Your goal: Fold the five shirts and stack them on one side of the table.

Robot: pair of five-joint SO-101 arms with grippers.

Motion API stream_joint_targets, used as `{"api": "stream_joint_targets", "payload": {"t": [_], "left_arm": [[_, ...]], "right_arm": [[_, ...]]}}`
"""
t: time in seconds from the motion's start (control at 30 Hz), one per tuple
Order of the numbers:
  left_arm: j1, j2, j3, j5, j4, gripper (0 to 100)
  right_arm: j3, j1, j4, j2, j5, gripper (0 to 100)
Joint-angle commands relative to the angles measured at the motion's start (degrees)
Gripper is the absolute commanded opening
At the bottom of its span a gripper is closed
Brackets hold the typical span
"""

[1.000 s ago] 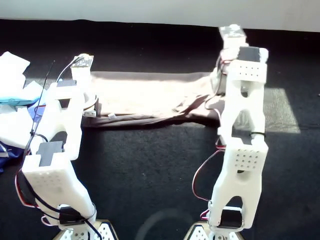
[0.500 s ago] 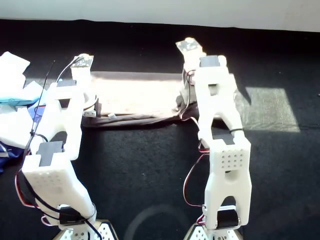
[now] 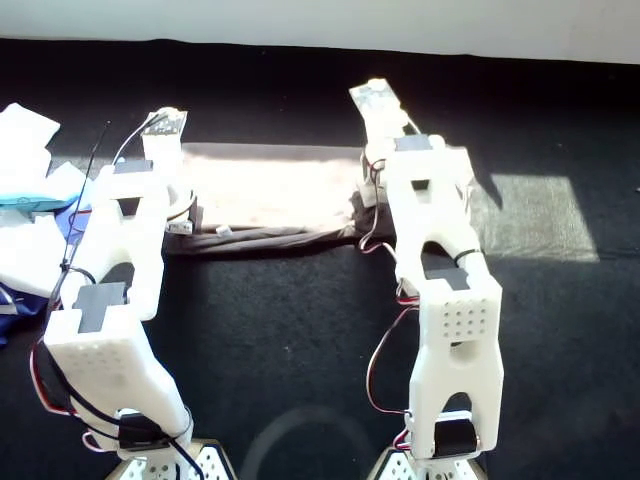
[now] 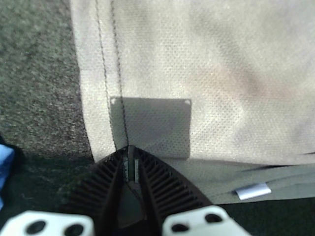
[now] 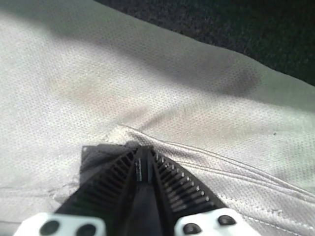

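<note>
A beige shirt (image 3: 270,190) lies across the black table, folded into a narrow band with a darker layer along its near edge. My left gripper (image 4: 130,153) is shut on the stitched hem at the shirt's left end (image 4: 197,59), near a small white tag (image 4: 252,191). In the high view that gripper (image 3: 185,222) sits at the band's left end. My right gripper (image 5: 142,152) is shut on a puckered fold of the shirt (image 5: 197,98). It stands short of the band's right end (image 3: 362,200), partly hidden by the arm.
A heap of other shirts (image 3: 25,200), white and blue, lies at the table's left edge beside the left arm. A bright sun patch (image 3: 540,215) falls on the bare black cloth to the right. Both arm bases (image 3: 300,460) stand at the near edge.
My right arm has swung left and come down on the shirt. The left arm has stayed put.
</note>
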State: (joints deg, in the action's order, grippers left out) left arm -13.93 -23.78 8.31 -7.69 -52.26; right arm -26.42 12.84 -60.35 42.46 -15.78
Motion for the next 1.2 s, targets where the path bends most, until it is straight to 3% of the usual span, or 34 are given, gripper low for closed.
{"api": "stream_joint_targets", "payload": {"t": [0.0, 0.3, 0.4, 0.57, 0.7, 0.83, 0.93, 1.17], "left_arm": [[0.3, -0.5, -0.7, -0.1, 2.1, 1], [0.6, 3.5, -0.6, 0.1, 0.3, 1], [0.3, 9.1, -0.4, 4.3, -3.9, 2], [0.1, 14.4, -0.6, 8.9, -8.7, 18], [-1.6, 14.0, -0.5, 9.0, -4.9, 26], [-3.9, 10.2, -4.1, 9.5, -2.0, 25], [-5.8, 3.7, -10.4, 15.5, -2.5, 25], [-2.8, -17.5, -33.5, 17.5, -17.8, 25]], "right_arm": [[-3.2, -0.7, -0.9, -2.4, -0.4, 0.5], [-16.1, -5.1, -11.1, -5.2, -0.4, 0.5], [-16.6, -5.2, -14.7, -4.9, -0.6, 0.9], [-16.6, -5.2, -19.8, -5.0, -0.8, 0.9], [-16.6, -5.2, -24.9, -5.1, -0.8, 0.9], [-16.6, -5.2, -29.7, -5.1, -0.9, 0.9], [-16.6, -5.2, -32.4, -5.1, -0.9, 0.9], [-28.4, -5.2, -40.7, -5.1, -0.9, 0.9]]}}
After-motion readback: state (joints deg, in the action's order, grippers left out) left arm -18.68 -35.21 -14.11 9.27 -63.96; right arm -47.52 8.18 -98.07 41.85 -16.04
